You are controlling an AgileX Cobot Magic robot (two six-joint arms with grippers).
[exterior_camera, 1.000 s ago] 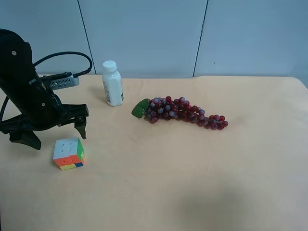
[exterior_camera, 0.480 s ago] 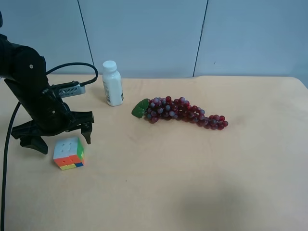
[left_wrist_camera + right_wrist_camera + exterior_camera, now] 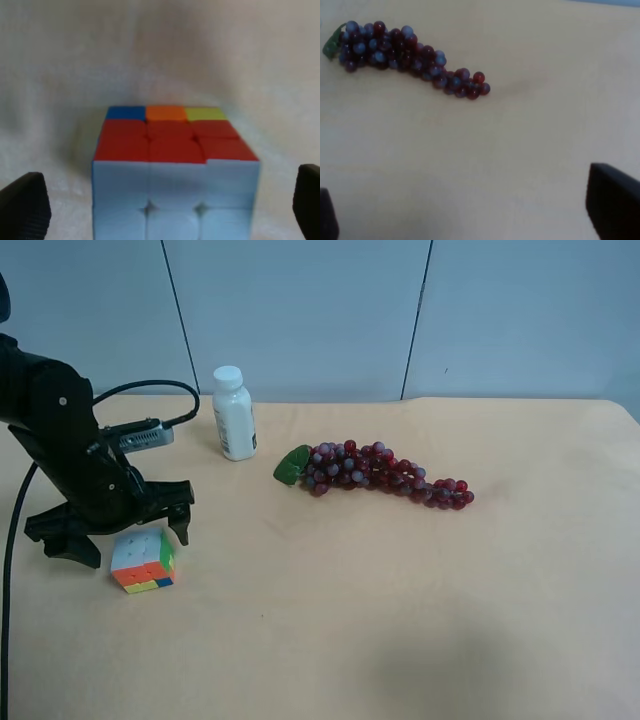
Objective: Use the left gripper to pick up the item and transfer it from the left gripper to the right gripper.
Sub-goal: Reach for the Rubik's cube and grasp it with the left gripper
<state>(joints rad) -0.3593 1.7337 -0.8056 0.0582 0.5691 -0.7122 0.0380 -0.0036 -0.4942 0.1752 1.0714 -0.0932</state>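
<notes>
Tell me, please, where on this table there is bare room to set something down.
The wide stretch of table on the camera's side of the grapes is bare, as is the area beyond their tail end. The gap between bottle and grapes is narrow. It is crowded at the cube, which the left gripper straddles.

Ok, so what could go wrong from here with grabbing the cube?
1. The left tool is open astride the cube and seems level with its top. Closing there could pinch only the upper edge, so the cube may slip or tip.
2. The arm's cable loops close to the bottle. A swing that way might knock it over.
</notes>
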